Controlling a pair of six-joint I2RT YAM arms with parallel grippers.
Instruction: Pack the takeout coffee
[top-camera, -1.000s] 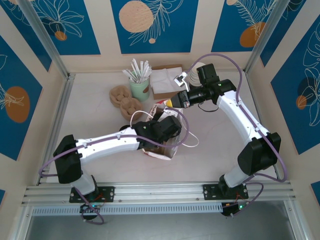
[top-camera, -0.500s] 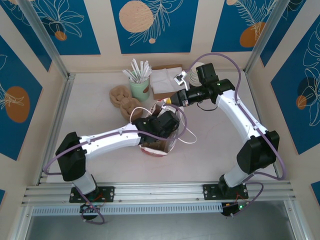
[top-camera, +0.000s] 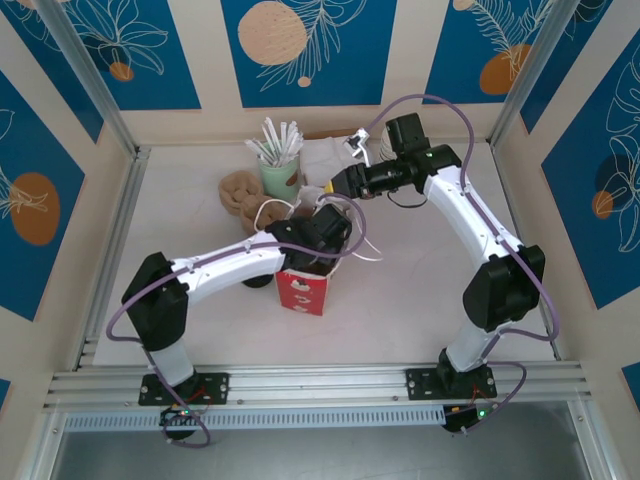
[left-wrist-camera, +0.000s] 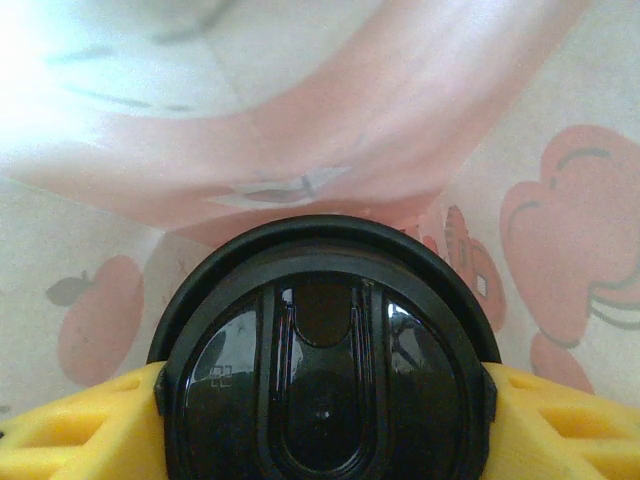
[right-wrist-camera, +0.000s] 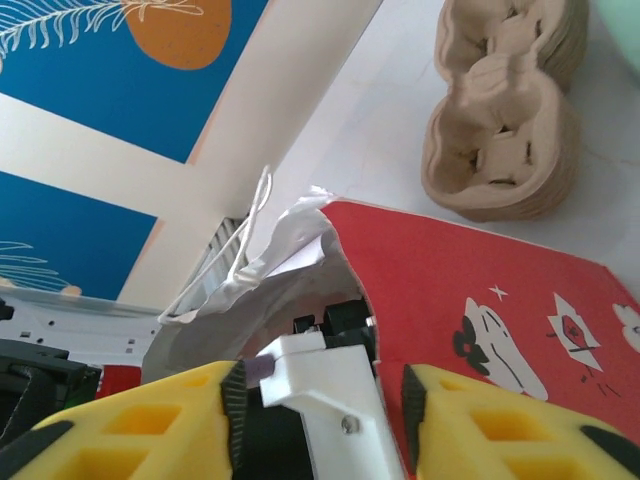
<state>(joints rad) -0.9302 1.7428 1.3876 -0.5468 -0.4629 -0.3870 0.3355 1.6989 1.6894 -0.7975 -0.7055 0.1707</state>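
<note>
Takeout coffee (left-wrist-camera: 322, 370) in bag (top-camera: 305, 290), bag now raised upright
Left gripper (left-wrist-camera: 322, 400) pinches the cup at its lid; cup axis points into bag, lid outward; right gripper (right-wrist-camera: 320, 400) newly spread.

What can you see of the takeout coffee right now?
The takeout coffee shows as its round black lid: glossy plastic, raised rim, a long moulded sip tab down the middle. The paper cup beneath is hidden. The left gripper is shut on it, yellow fingers against opposite sides of the rim. It is inside the bag, whose printed walls surround it.
</note>
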